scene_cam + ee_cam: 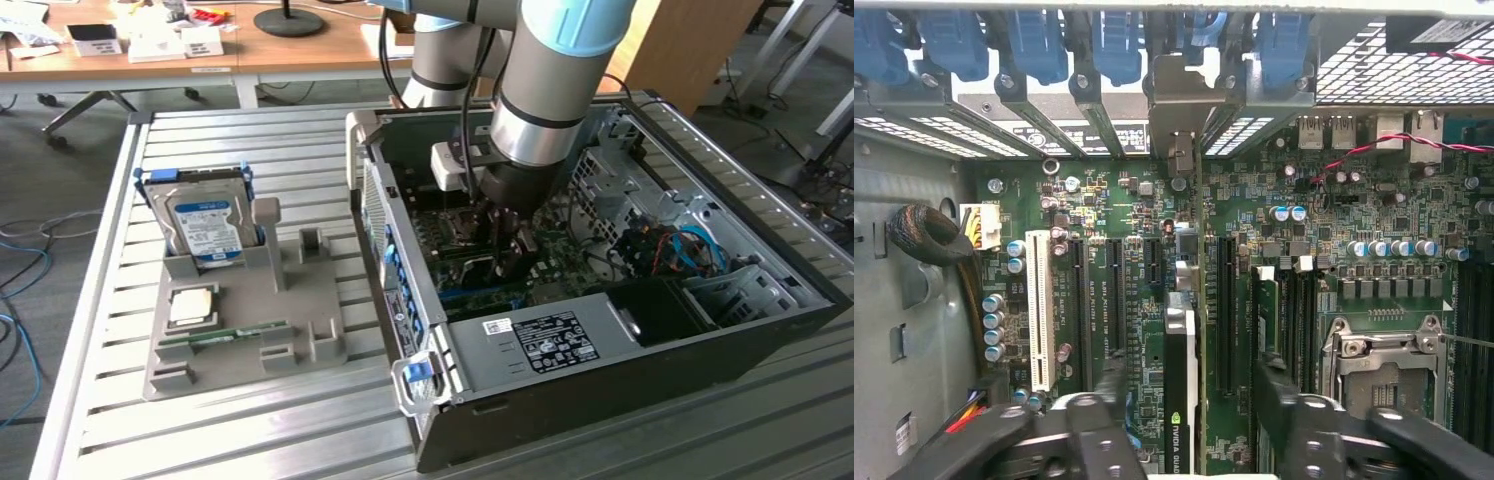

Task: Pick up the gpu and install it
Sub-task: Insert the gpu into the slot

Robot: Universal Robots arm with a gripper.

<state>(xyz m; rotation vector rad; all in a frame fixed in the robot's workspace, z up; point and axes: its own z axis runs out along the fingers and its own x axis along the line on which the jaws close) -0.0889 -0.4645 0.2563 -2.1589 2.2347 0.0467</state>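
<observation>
While standing on edge in a motherboard [1254, 200] slot, the gpu [1181, 390] sits seated inside the open computer case [747, 340], its metal bracket [1179, 100] lined up with the rear slot opening, which is probably why it holds upright unaided. Gripper [1189, 420] hovers right over the card with its fingers [1104, 400] spread apart on either side, clear of the card (no contact visible), so nothing is pinched. Blue slot latches [1034, 45] run along the case's rear wall beside the bracket. Outside the case, toward the exterior view's left, a grey parts tray [287, 300] on the slatted table [200, 440] carries a hard drive [203, 220] upright near its far edge, a CPU [194, 305] mid-tray, and a memory stick [227, 335] toward its near edge.
</observation>
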